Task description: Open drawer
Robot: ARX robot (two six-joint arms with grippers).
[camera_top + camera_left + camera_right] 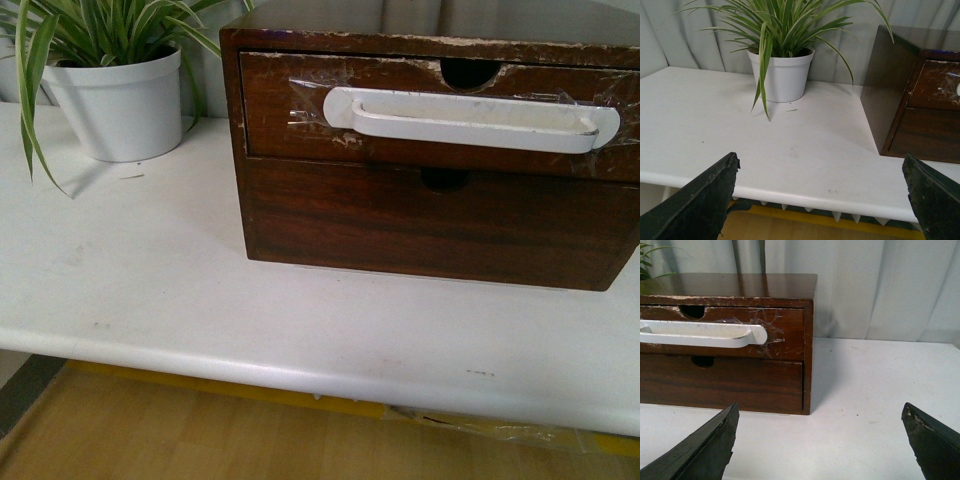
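A white table (pixel 150 280) fills the middle of the front view, its rounded front edge curving across the lower part of the frame. The top is matte and mostly clean, with a few small dark specks and faint scuffs. Below the edge, at the lower left, lies a light wooden floor (pixel 150 435), and a yellow strip (pixel 300 398) runs just under the table. A dark brown chest (pixel 400 235) stands on the table at the upper right of the frame. The drawer (pixel 300 120) is its top compartment and sits flush in the frame. It has a chipped upper edge with a half-round notch (pixel 470 72). A long white handle (pixel 470 120) is held across it by clear tape (pixel 310 100). A plain lower drawer (pixel 420 215) lies beneath it. At the upper left, a white pot (pixel 120 105) with a striped plant (pixel 100 30) rests on the table, well apart from the chest. A pale pleated curtain (pixel 865 290) hangs behind the table. In the wrist views, the left gripper (pixel 820 165) and the right gripper (pixel 821 410) each have their black fingers spread wide. Both hang in front of the table edge, gripping nothing and touching nothing.
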